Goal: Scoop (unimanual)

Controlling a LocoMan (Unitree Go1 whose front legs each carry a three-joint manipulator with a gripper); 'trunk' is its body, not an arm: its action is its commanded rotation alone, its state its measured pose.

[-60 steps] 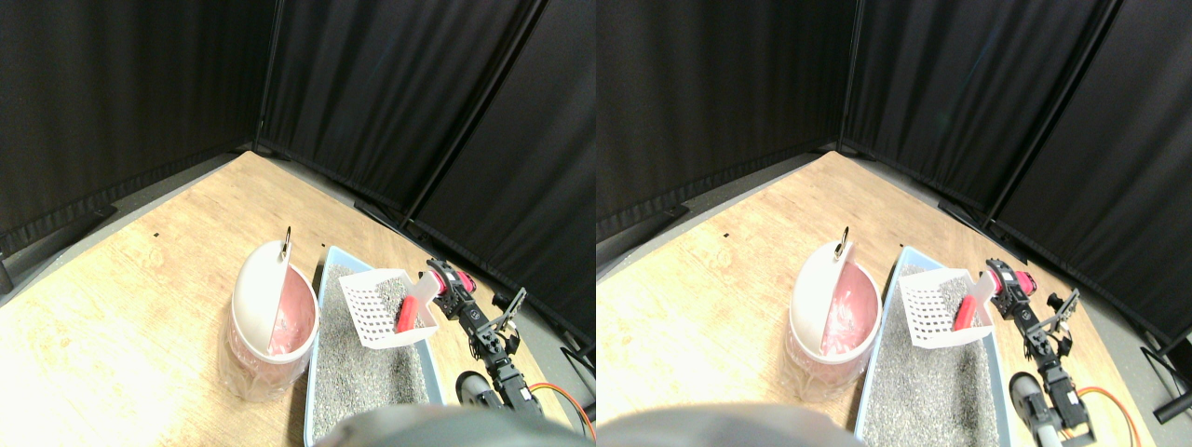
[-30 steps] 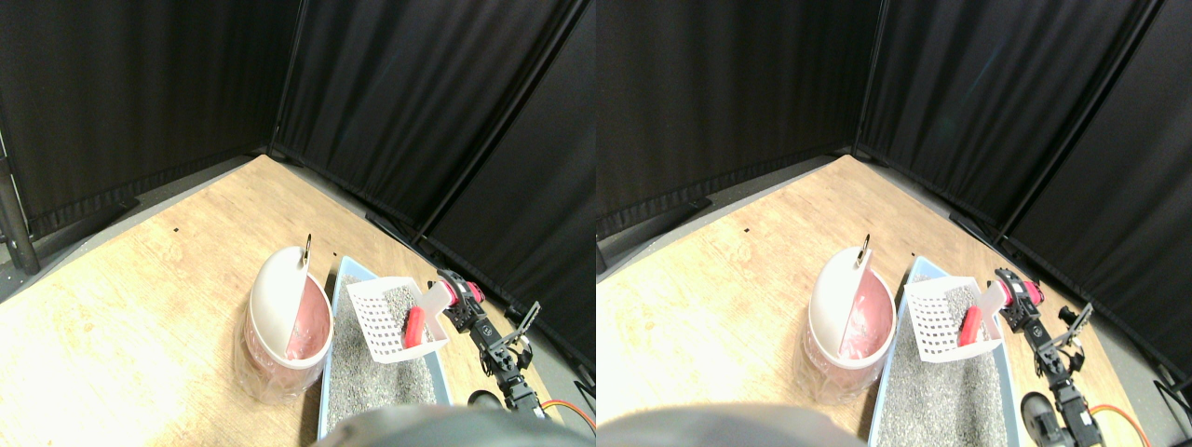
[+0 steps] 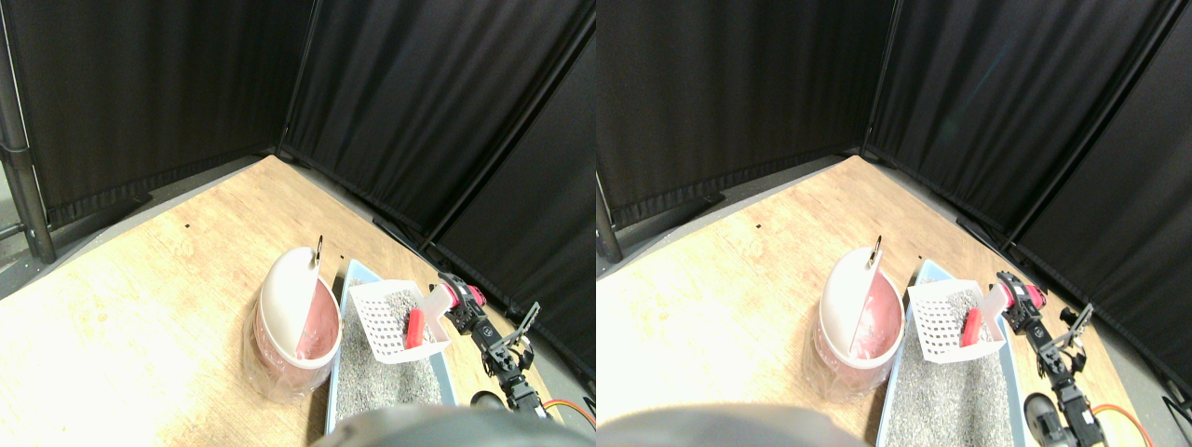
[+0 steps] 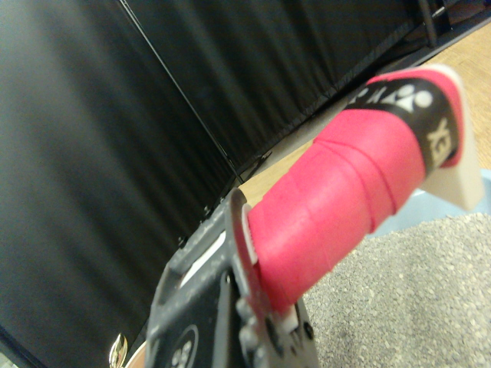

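My right gripper [image 3: 454,304] is shut on the pink-wrapped handle [image 3: 463,296] of a white perforated scoop [image 3: 391,321]. The scoop hangs above the grey litter [image 3: 372,386] in a light-blue tray [image 3: 361,269]. A red piece [image 3: 415,328] lies inside the scoop near its handle end. Just left of the tray stands a round pink bin [image 3: 321,328] with a white swing lid [image 3: 285,298] tilted open. In the wrist view the pink handle [image 4: 345,195] runs out from the dark jaw frame [image 4: 215,307], with litter [image 4: 414,295] beyond it.
The tray and bin stand on a light wooden floor [image 3: 158,279] enclosed by black curtains [image 3: 410,93]. A dark pole [image 3: 23,177] stands at the far left. An orange cable [image 3: 568,410] trails by the arm at the lower right.
The camera has swung, shifting the whole picture right and down. The scoop, still lifted with the red piece in it, has edged slightly closer to the bin.
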